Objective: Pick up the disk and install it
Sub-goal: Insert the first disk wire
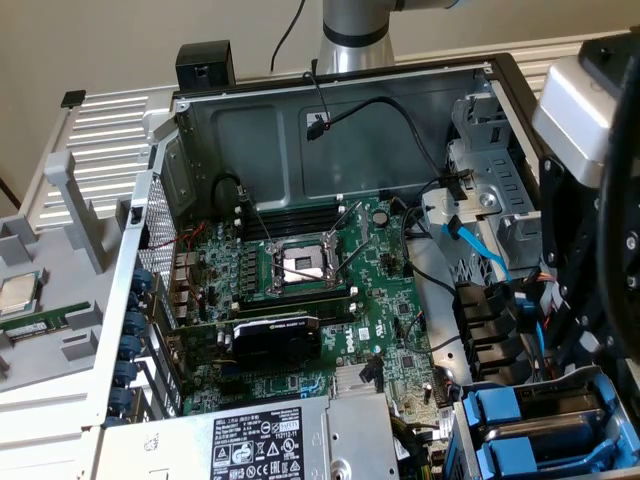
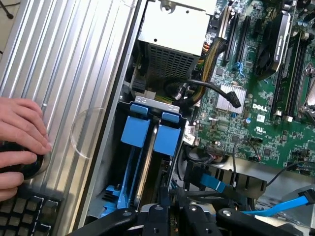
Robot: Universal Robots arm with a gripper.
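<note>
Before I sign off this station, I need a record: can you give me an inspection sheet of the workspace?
Surface: ribbed silver metal panel beside the open black computer case.
Job's things: two blue plastic drive carriers side by side in the bay; cannot tell which is the job's one.
Clutter: small square silver chip and green memory stick on the grey tray.
Grippers: black gripper at the bay, close to the carriers.
Cables: flat blue cable and black cable inside the case.
Surroundings: a person's hand on a black knob by a keyboard.
</note>
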